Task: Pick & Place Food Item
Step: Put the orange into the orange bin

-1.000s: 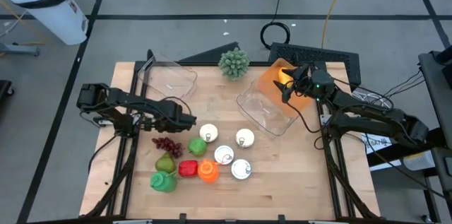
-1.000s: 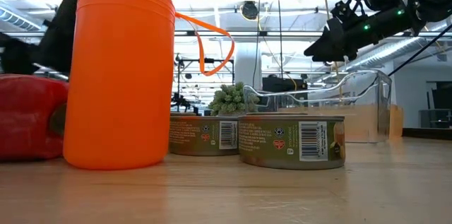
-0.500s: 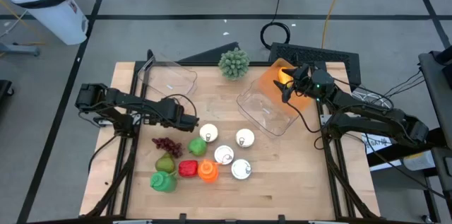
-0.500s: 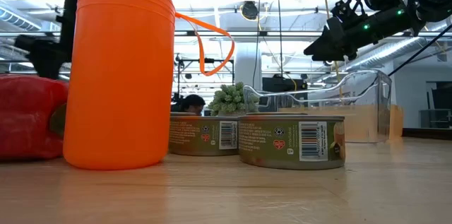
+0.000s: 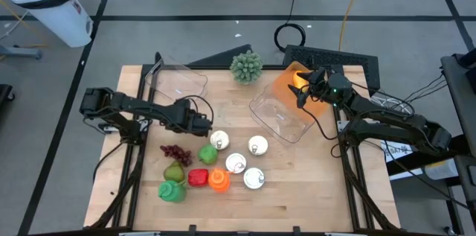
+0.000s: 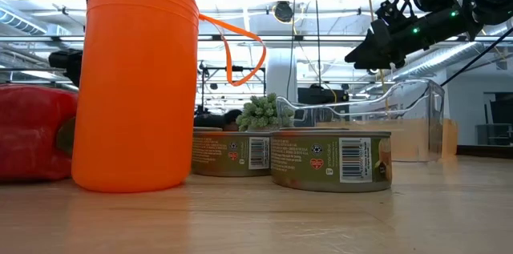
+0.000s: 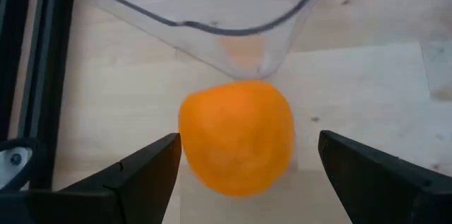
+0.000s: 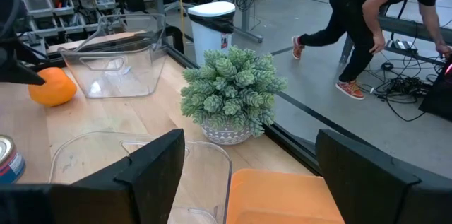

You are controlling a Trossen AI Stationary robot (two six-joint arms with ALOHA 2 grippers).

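Observation:
An orange [image 7: 236, 136] lies on the wooden table just in front of the rim of the left clear bin [image 7: 212, 22]; the right wrist view shows the orange [image 8: 53, 86] too. In the high view my left gripper [image 5: 201, 123] covers it. My left gripper [image 7: 247, 160] is open, one finger on each side of the orange, and I see no touch. My right gripper [image 8: 247, 181] is open and hovers over the far rim of the right clear bin [image 5: 281, 113], which lies tilted on the table; in the high view the right gripper [image 5: 300, 94] is near the table's far right corner.
Toward the table's near side lie grapes [image 5: 175, 150], a green apple [image 5: 207, 154], a pear [image 5: 175, 171], a red pepper [image 5: 197, 178], an orange bottle [image 5: 218, 182] and several cans [image 5: 236, 163]. A potted plant [image 5: 246, 66] stands at the far edge. A person bends beyond the table [image 8: 367, 12].
My left gripper has moved a little toward the table's right edge; in the low view less of its arm now shows behind the orange bottle. The right arm has kept still.

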